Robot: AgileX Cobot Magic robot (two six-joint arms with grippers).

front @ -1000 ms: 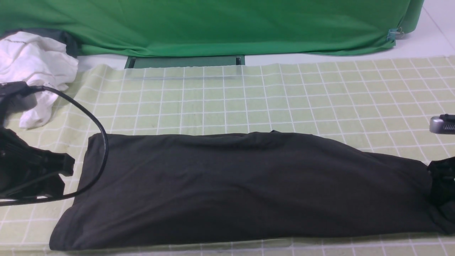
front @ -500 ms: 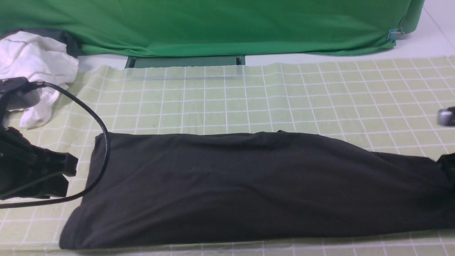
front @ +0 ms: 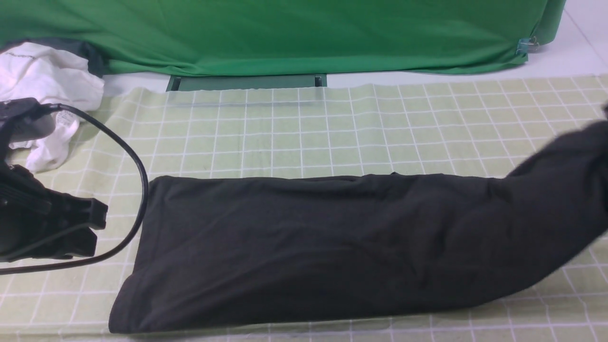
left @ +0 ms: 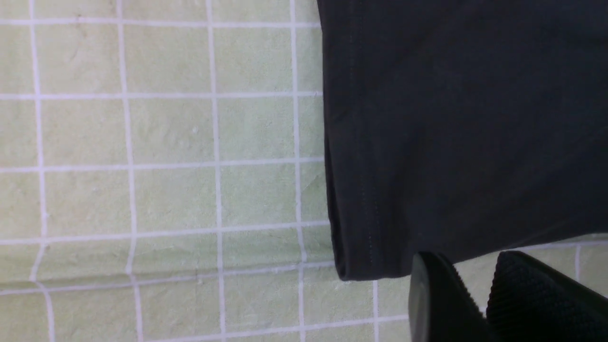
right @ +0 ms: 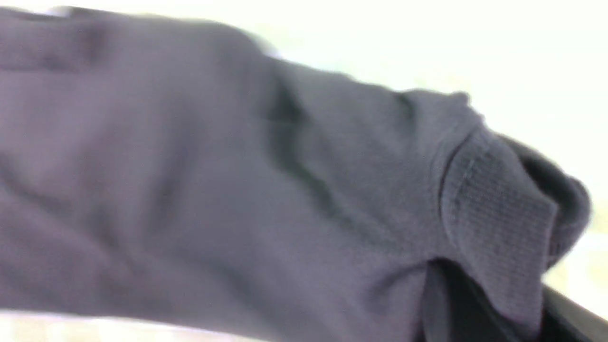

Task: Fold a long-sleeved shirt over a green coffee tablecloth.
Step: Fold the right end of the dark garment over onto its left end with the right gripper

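A white garment (front: 47, 80) lies crumpled well beyond the left jaws, at the far left edge of the tablecloth (front: 294, 133). The left arm (front: 33, 223) hangs low over the tablecloth. A black cable (front: 137, 166) loops from behind it out past the jaws and back. The left jaws stand at a narrow gap and hold nothing. In the wrist view, bare tablecloth (left: 166, 142) shows between the two fingers (left: 437, 304). The near hemmed corner of the shirt (left: 456, 128) lies just beside them, not gripped.

Just right of the left jaws, with a strip of tablecloth between, the shirt (front: 304, 247) begins. It is folded into one long black band that runs across toward the right jaws. Its left end and middle lie flat on the tablecloth. Beyond the shirt, plain deep-green fabric (front: 285, 33) hangs across the back, with a small clip (front: 525, 46) at its right corner.

Toward the right jaws the shirt rises off the tablecloth and climbs, blurred, to the right edge of the front view. The right jaws are closed on this raised end. In the right wrist view, the shirt (right: 190, 190) bunches at a dark finger (right: 456, 308), and a ribbed band (right: 494, 218) drapes over it.
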